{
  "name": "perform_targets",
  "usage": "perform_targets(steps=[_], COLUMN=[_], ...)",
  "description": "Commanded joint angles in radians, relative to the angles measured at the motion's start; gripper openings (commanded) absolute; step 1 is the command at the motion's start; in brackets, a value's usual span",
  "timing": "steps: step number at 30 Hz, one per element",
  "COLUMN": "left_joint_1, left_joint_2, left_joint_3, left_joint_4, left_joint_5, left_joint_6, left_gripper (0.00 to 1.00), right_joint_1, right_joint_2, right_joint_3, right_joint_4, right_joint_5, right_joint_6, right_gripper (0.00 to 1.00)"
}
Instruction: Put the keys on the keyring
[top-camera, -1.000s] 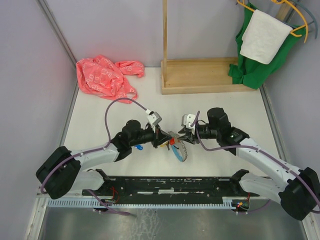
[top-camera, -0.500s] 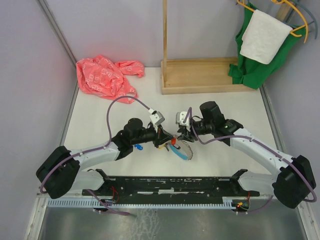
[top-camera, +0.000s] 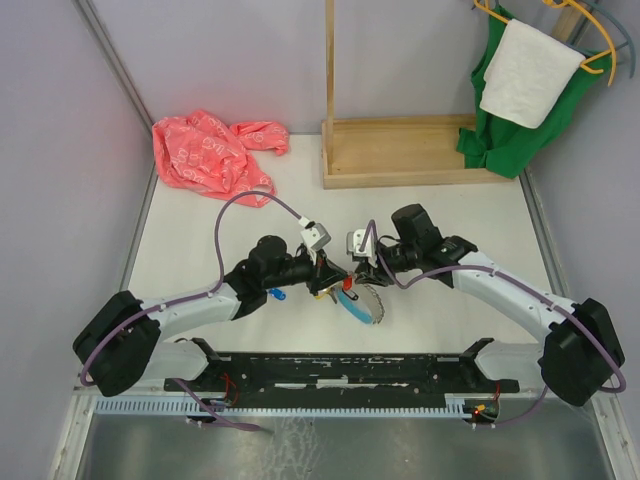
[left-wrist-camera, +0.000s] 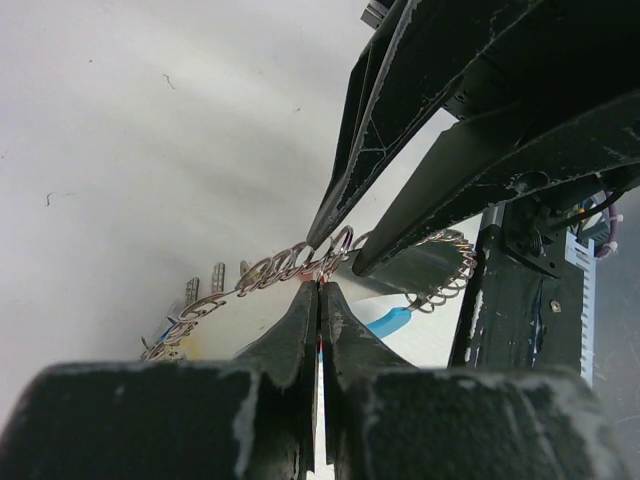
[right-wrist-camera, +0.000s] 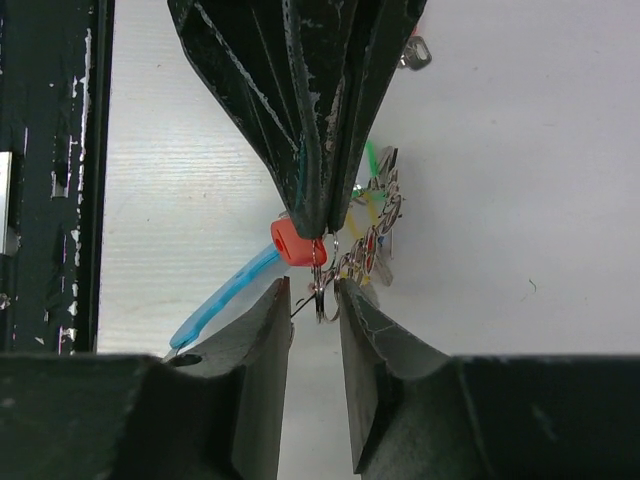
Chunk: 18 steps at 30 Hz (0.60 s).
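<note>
**Top view.** The left arm (top-camera: 200, 305) reaches low from its base toward the middle of the surface (top-camera: 190, 235). The right arm (top-camera: 500, 285) bends in from the other side, so the two sets of jaws meet tip to tip. The keyring (top-camera: 372, 308) hangs just below that meeting point, its grey coil and light-blue sleeve (top-camera: 350, 305) clear of the surface. A loose blue tag (top-camera: 277, 296) lies beside the left arm. Since a second ago the right arm has swung in toward the centre. The left arm has barely moved. The keyring has swung a little to the right.

**Left wrist.** The left jaws are pressed together with a sliver of red between them, seemingly pinching the red-tagged key (top-camera: 345, 283). The coil of the keyring runs across just past their tips. The right jaws come down from the upper right, one either side of the coil. The keys at the coil's far left end are blurred.

**Right wrist.** The right jaws stand partly spread, and a small split ring (right-wrist-camera: 322, 292) hangs in the gap. I cannot tell whether it touches either one. The left jaws point down from above, with the red tag at their tip. More keys (right-wrist-camera: 372, 228) are bunched behind, half hidden.
</note>
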Motion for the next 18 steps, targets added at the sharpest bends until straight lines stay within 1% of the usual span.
perform_targets(steps=[1,4,5,8,9,12,18], left_joint_1=[-0.007,-0.009,-0.009,-0.009,-0.009,-0.008,0.001], left_joint_2=[0.002,0.004,0.003,-0.003,-0.007,-0.018,-0.036], left_joint_3=[0.048,0.049,0.050,0.047,0.045,0.036,0.003], left_joint_4=[0.036,0.030,0.027,0.004,-0.005,-0.040,-0.085], left_joint_5=[0.026,0.025,0.024,0.006,-0.005,-0.049,-0.089], left_joint_6=[0.042,0.043,0.044,0.046,0.044,0.032,0.000], left_gripper=[0.03,0.03,0.03,0.03,0.03,0.03,0.03], right_joint_1=[0.010,0.013,0.014,0.014,0.013,0.013,0.010], right_joint_2=[0.013,0.015,0.015,0.003,-0.005,-0.040,-0.122], right_joint_3=[0.044,0.046,0.046,0.042,0.040,0.018,-0.075], right_joint_4=[0.028,0.028,0.028,0.020,0.018,0.040,0.203], right_joint_5=[0.002,0.005,0.006,0.018,0.022,0.031,0.053], right_joint_6=[-0.017,-0.016,-0.016,-0.016,-0.015,0.002,0.095], right_gripper=[0.32,0.24,0.20,0.02,0.01,0.01,0.01])
